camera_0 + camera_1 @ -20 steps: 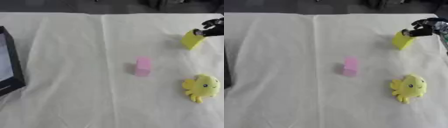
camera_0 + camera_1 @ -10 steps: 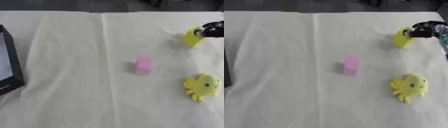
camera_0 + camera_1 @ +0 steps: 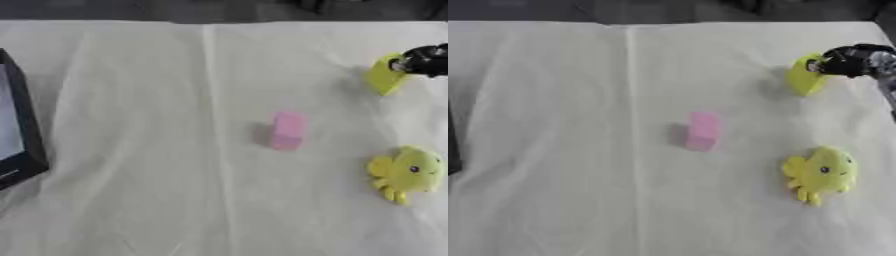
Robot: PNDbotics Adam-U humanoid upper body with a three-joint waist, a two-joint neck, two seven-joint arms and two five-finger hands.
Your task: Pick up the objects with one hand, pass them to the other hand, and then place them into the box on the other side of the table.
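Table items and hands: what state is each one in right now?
Yellow block: tilted, held by the right hand.
Right hand: fingers curled on the yellow block.
Pink block: lying on the cloth, untouched.
Yellow plush toy: lying on the cloth, untouched.
Box: at the left edge.
Left hand: not in view.

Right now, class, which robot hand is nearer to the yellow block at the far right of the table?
The right robot hand: it is at the yellow block, touching its upper right side. The left robot hand shows in neither view.
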